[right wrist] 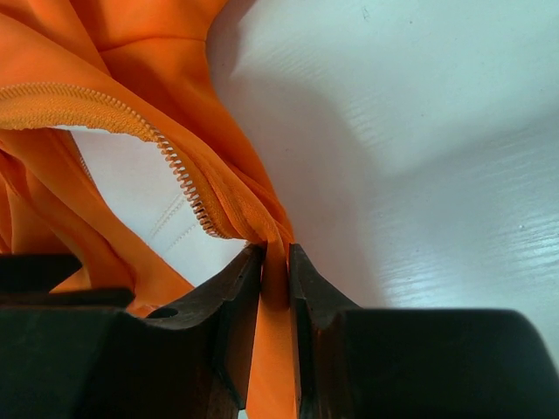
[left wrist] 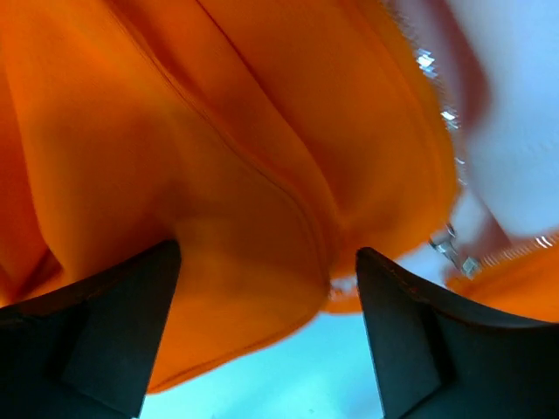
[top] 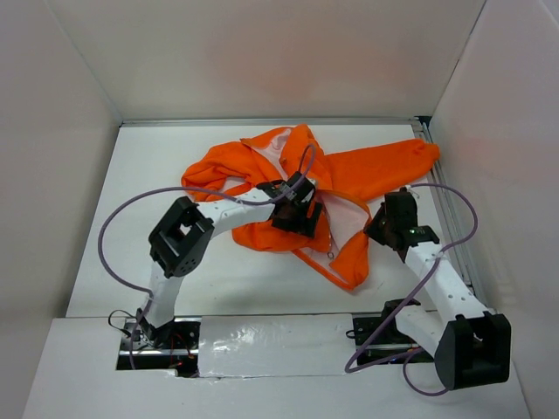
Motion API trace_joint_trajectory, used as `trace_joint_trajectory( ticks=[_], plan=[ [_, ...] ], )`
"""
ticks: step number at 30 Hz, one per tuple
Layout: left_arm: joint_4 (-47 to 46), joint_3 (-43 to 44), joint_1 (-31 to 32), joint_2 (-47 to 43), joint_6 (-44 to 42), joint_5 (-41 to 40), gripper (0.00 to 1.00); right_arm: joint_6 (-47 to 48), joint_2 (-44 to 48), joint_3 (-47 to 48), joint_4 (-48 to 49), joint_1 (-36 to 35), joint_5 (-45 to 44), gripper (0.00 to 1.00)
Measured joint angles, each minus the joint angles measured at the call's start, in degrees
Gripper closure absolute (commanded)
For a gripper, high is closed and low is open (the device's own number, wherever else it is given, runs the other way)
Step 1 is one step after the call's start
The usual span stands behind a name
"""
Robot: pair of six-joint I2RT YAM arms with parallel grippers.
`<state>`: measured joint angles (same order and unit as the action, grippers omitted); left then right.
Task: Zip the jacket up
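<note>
Orange jacket (top: pixel 376 170) crumpled, unzipped, toward the back of the white table (top: pixel 218 279), left gripper (left wrist: pixel 266 262) spread wide over a fold, gripping nothing, right gripper (right wrist: pixel 275 260) nearly closed, pinching the jacket's front edge just beside the zipper teeth (right wrist: pixel 183 183).

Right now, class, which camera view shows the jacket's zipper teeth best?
The right wrist view: the zipper teeth are close and sharp. The left wrist view shows them blurred at its right edge. The top external view shows only a thin line on the jacket.
</note>
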<state>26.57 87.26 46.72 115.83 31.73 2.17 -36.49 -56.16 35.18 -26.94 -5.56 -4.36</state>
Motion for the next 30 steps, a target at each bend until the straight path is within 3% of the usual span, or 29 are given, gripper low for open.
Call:
trace_joint_trajectory(
  ticks=[1, 3, 4, 5, 11, 13, 20, 23, 26, 27, 30],
  plan=[
    [0.72, 1.18, 0.04, 1.38, 0.46, -0.79, 0.27, 0.04, -0.35, -0.09, 0.13, 0.11, 0.35, 0.73],
    [2.21, 3.17, 0.07, 3.45, 2.19, -2.36, 0.56, 0.22, -1.09, -0.11, 0.50, 0.35, 0.76, 0.73],
    [2.82, 3.85, 0.07, 4.20, 2.56, -3.04, 0.90, 0.26, -1.46, -0.13, 0.70, 0.37, 0.87, 0.73],
    [3.54, 4.26, 0.07, 4.63, 3.19, -3.61, 1.00, 0.37, -1.79, -0.15, 0.81, 0.44, 1.09, 0.73],
    [4.76, 0.92, 0.09, -0.07, 3.63, -5.33, 1.00, 0.63, -3.08, -0.20, 0.85, 0.63, 2.05, 0.74],
    [5.79, -3.45, 0.09, -6.62, 3.61, -5.84, 1.00, 0.87, -3.08, -0.20, 0.87, 0.68, 2.45, 0.74],
    [4.76, -23.82, -0.07, -40.54, 6.47, -4.83, 0.81, 3.63, -2.40, -0.20, 1.68, 0.15, 7.48, 0.70],
    [3.76, -35.30, 0.09, -49.64, 9.53, -2.75, 0.81, 5.55, -1.97, -0.20, 3.10, -1.18, 11.85, 0.71],
    [3.28, -46.73, 0.22, -51.69, 13.18, -0.31, 0.82, 7.45, -1.97, -0.20, 4.26, -2.97, 15.61, 0.66],
    [3.41, -49.31, 0.26, -51.17, 14.01, 0.35, 0.84, 7.89, -2.03, -0.20, 4.50, -3.76, 16.59, 0.62],
    [3.08, -54.16, 0.26, -49.33, 17.44, 2.73, 0.92, 10.23, -2.75, -0.04, 5.20, -7.91, 19.04, 0.62]
  ],
)
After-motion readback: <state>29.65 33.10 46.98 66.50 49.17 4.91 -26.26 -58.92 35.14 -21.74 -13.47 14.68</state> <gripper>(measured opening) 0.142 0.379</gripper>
